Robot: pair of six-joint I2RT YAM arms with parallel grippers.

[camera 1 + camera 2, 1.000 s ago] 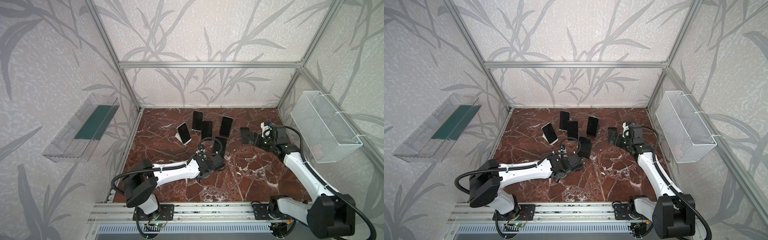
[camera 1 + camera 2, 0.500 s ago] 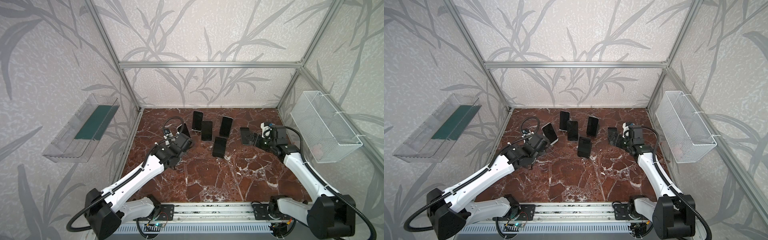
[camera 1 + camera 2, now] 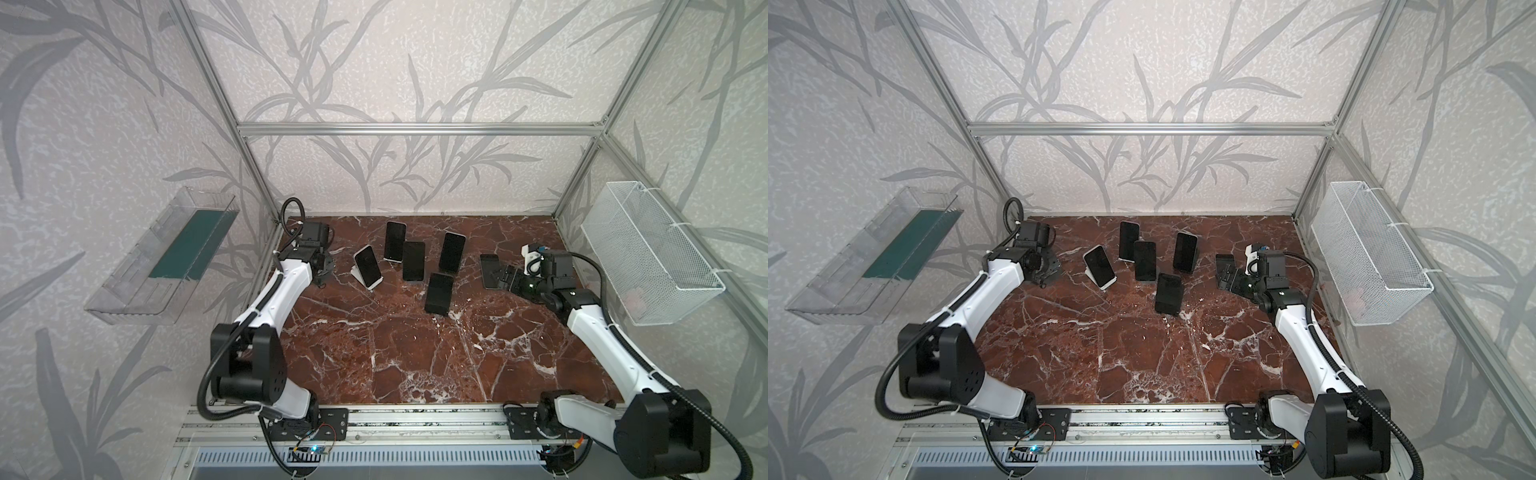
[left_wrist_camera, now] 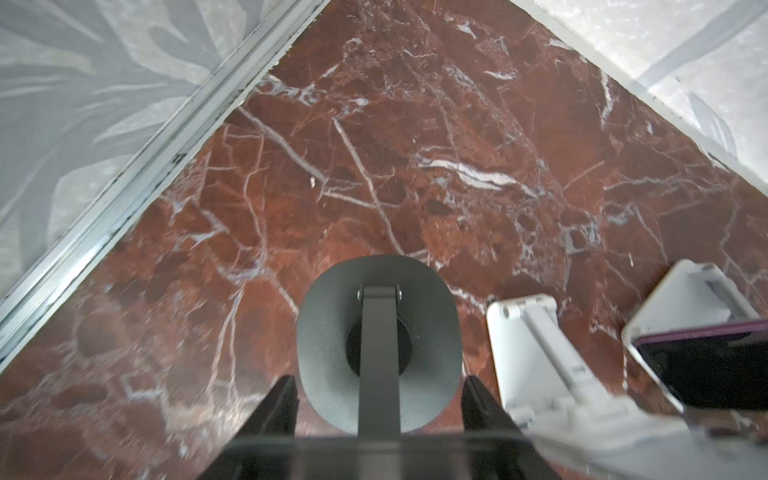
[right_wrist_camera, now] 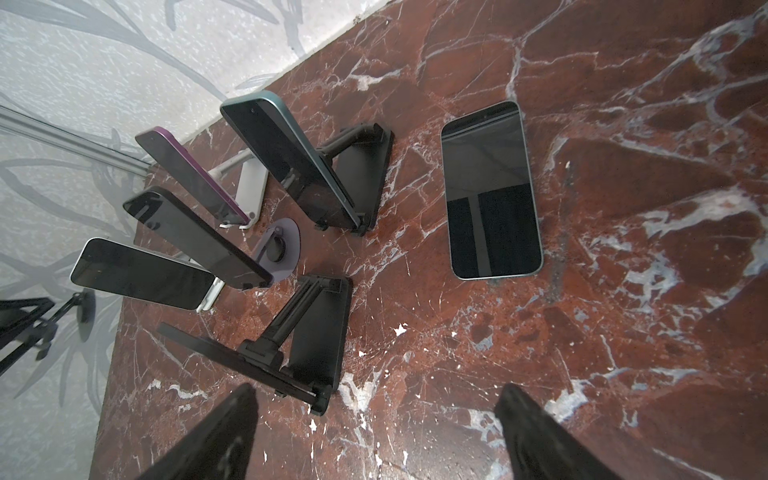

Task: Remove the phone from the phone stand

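Several dark phones lean on stands mid-table, among them a phone (image 3: 368, 266) on a white stand and a phone (image 3: 438, 293) on a black stand (image 5: 316, 324). One phone (image 3: 490, 270) (image 5: 490, 191) lies flat on the marble. My right gripper (image 3: 505, 279) (image 5: 378, 432) hovers open just right of the flat phone, nothing between its fingers. My left gripper (image 3: 322, 270) (image 4: 380, 380) is in the far left corner. It is shut on a grey phone stand (image 4: 378, 332) with an oval base, which carries no phone.
A white wire basket (image 3: 648, 257) hangs on the right wall and a clear tray (image 3: 166, 257) on the left wall. Frame rails (image 4: 137, 183) border the marble beside the left gripper. A white stand (image 4: 536, 353) and a purple phone (image 4: 706, 361) sit close by.
The left arm has swung from the middle of the table to the far left corner, carrying the grey stand. The right gripper has stayed put by the flat phone.
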